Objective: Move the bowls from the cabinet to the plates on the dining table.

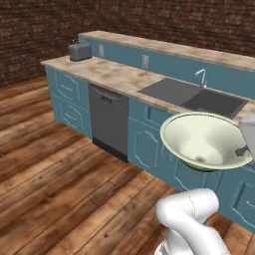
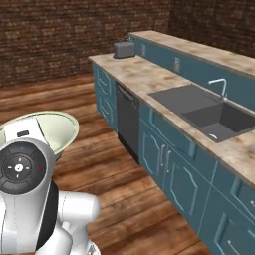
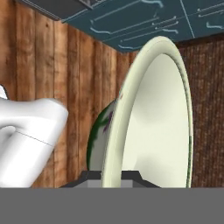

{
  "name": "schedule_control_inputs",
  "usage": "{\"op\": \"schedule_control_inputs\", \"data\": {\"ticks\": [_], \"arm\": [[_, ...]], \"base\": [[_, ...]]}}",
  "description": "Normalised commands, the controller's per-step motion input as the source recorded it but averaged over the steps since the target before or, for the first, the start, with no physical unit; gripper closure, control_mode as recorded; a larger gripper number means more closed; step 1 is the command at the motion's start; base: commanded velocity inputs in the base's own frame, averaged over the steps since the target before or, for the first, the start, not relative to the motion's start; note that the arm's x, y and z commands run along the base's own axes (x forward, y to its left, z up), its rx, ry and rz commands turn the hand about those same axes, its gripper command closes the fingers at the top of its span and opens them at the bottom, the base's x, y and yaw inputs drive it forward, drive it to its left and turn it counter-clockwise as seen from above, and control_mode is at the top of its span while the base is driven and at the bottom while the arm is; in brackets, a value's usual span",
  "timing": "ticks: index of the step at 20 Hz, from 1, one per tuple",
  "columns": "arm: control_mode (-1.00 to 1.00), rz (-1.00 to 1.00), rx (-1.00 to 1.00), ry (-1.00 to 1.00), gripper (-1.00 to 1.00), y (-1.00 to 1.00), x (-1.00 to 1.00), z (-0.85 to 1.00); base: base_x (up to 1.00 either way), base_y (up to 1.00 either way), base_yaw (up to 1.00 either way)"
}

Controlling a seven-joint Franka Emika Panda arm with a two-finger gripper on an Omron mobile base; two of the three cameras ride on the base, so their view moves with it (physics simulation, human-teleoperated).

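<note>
The pale yellow-green bowl (image 1: 206,139) hangs in the air in front of the teal units, held at its rim on the side nearest the arm; in the left base view it sits at about 4 o'clock, tilted so its glossy inside faces the camera. In the right base view the bowl (image 2: 57,130) shows at 9 o'clock, just behind the arm's round dark joint, above the plank floor (image 2: 114,179). In the hand view the bowl (image 3: 153,118) stands edge-on, and the gripper (image 3: 111,177) at 6 o'clock has its two dark tips set close on either side of the rim, clamped on it. Behind the bowl runs the counter (image 1: 119,77) with a beige stone top blotched rust-orange. A dark double sink (image 1: 194,95) with a silver tap (image 1: 201,77) is set into it at 2 o'clock. A grey toaster (image 1: 79,51) stands at the counter's far end, at 11 o'clock. A dark dishwasher (image 1: 108,119) sits between the teal unit fronts below. A brown brick wall (image 1: 50,25) closes the room.
</note>
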Motion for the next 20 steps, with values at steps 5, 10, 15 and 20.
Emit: {"op": "schedule_control_inputs", "data": {"ticks": [5,10,15,20], "arm": [[1.00,0.00,0.00,0.00,1.00,0.00,0.00,0.00],[1.00,0.00,0.00,0.00,1.00,0.00,0.00,0.00],[1.00,0.00,0.00,0.00,1.00,0.00,0.00,0.00],[1.00,0.00,0.00,0.00,1.00,0.00,0.00,0.00]], "base": [[0.35,0.00,-0.39],[0.32,0.00,-0.41],[0.30,0.00,-0.42],[0.31,0.00,-0.42]]}}
